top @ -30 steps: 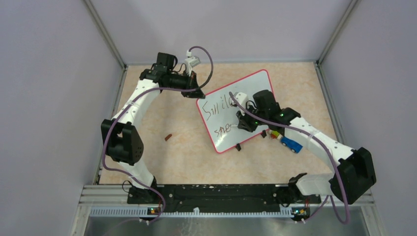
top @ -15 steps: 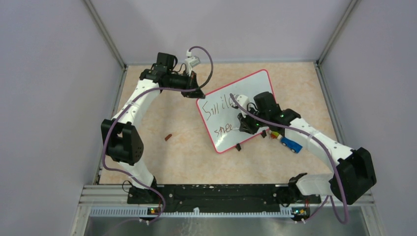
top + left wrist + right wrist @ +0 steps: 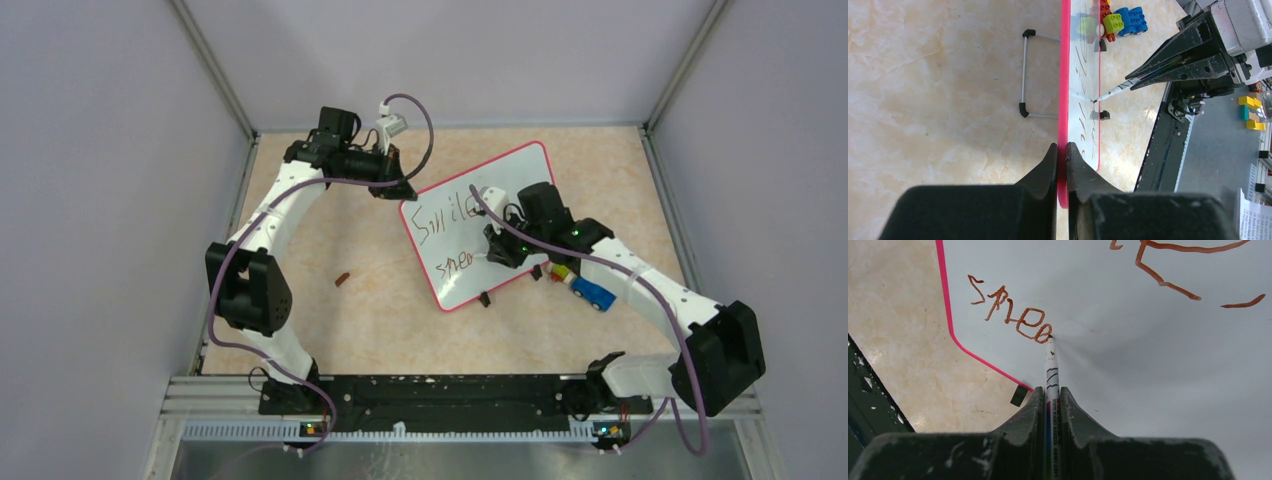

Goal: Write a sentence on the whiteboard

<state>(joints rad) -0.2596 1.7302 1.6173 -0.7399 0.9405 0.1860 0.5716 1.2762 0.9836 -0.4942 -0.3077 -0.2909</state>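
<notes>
Two reddish lines (image 3: 445, 216), upper seemingly "Smile"

Beige, marble-patterned table (image 3: 380, 330). The whiteboard (image 3: 505, 175) stands right of centre, turned at an angle to the table edges, and rests on small black feet (image 3: 485, 298) and a thin wire stand (image 3: 1024, 75). A cluster of toy bricks (image 3: 560, 272) and a blue wheeled toy (image 3: 594, 294) lie just beside the board's right edge. A small brown piece (image 3: 342, 279) lies well apart, to the left of the board.
</notes>
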